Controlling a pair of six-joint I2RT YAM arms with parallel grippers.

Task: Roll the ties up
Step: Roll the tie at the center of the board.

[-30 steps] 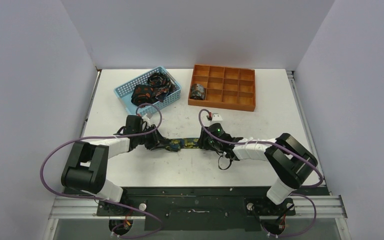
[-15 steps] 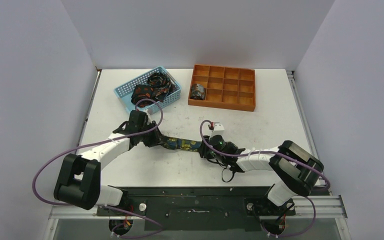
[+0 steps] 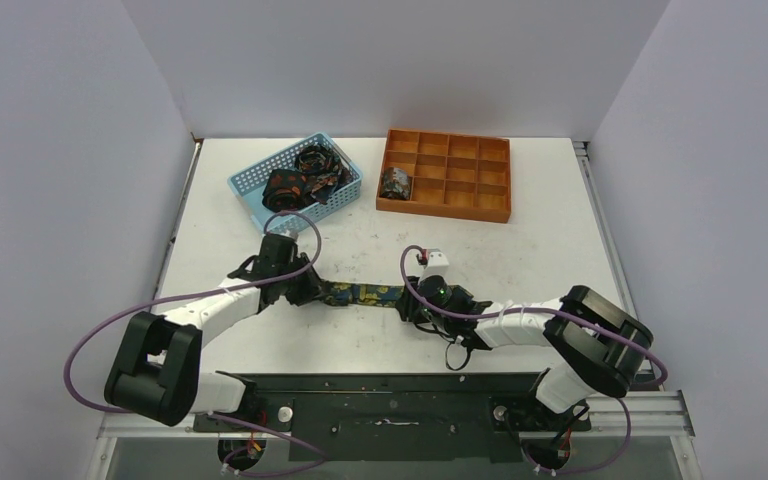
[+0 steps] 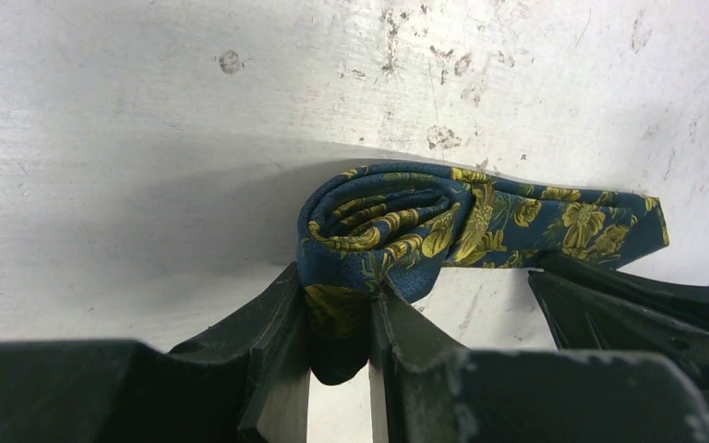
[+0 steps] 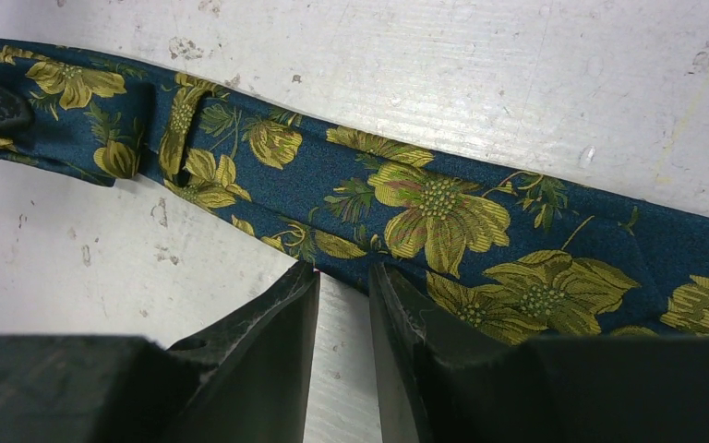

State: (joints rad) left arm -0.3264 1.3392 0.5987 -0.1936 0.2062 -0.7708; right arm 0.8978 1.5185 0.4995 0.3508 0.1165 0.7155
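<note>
One tie [image 3: 360, 293] between left claw [image 3: 312, 290] and right claw [image 3: 407, 300]; basket [image 3: 243, 186], tray [image 3: 444, 210] well apart.

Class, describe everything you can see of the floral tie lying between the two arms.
The tie is dark navy fabric printed with yellow-green flowers. It lies flat across the white table, one end curled into a loose roll pinched by the left gripper. The right gripper sits at the flat part's edge.
</note>
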